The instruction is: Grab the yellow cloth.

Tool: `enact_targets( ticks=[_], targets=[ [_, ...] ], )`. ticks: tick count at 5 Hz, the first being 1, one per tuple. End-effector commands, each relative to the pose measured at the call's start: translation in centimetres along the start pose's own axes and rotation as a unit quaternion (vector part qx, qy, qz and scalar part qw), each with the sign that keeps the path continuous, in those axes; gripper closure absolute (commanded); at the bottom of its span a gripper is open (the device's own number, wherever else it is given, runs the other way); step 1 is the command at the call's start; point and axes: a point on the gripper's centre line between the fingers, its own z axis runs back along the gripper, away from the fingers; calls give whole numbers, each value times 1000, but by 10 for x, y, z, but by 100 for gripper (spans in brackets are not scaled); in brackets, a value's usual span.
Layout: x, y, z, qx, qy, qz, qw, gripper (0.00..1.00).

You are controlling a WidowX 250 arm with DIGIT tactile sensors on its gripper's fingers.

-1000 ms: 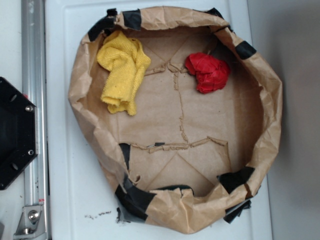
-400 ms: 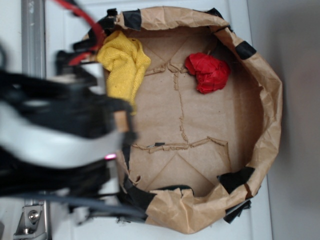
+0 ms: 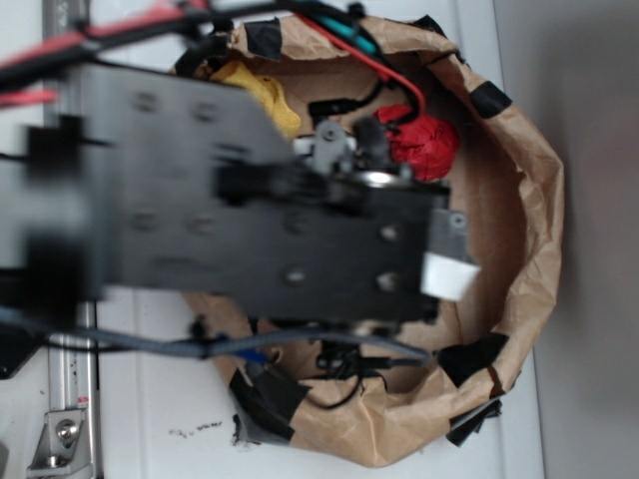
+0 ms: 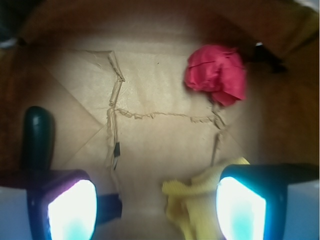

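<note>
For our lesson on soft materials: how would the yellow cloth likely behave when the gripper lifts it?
The yellow cloth lies crumpled in folds, so it will probably droop rather than hold its shape. Its fuzzy surface should grip the gripper well, not slip. Being small fabric, it is likely light and may drag along the paper bag.

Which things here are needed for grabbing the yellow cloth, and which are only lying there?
Needed:
yellow cloth, partly hidden under the arm in the exterior view
gripper, open, nothing held

Only lying there:
red cloth
paper bag that holds both cloths
</note>
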Motion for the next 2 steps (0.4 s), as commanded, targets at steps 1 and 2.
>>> enact_targets(
  ticks=[1,2],
  targets=[
    [-4,44,-71,60,36,-26,997,0],
    [-12,53,-80,77,46,-54,995,0]
  ],
)
